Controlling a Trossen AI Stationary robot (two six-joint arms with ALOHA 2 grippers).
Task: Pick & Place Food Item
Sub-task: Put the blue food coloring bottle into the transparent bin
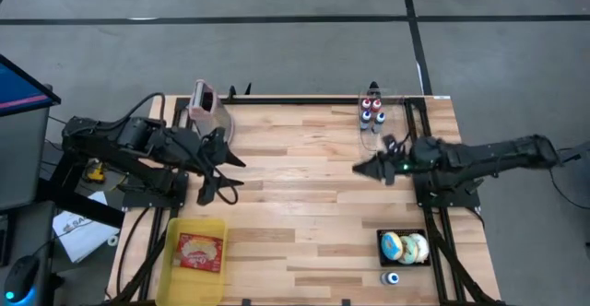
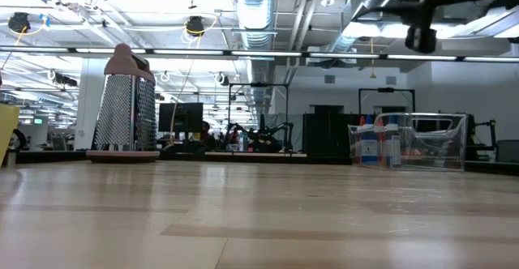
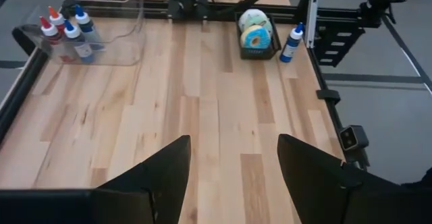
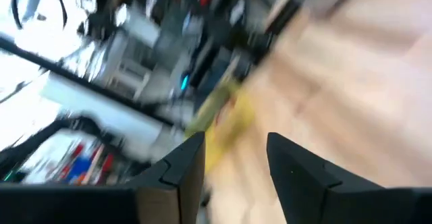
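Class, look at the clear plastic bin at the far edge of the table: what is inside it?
Inside the clear bin stand small squeeze bottles with red, orange and blue caps, grouped at one end; the rest looks bare. Their contents cannot be made out.

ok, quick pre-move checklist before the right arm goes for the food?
1. Right hand empty: ok, nothing between its fingers in the right wrist view.
2. Right hand open: ok, a gap shows between the fingers.
3. Left hand empty and open: ok, only bare table shows between its fingers.
4. Donuts in the black tray: ok, near the right arm's base.
5. Yellow bin reachable: cannot tell; a red packet already lies in it.
6. Middle of the table free: ok; grater and bottle box stand at the far edge.
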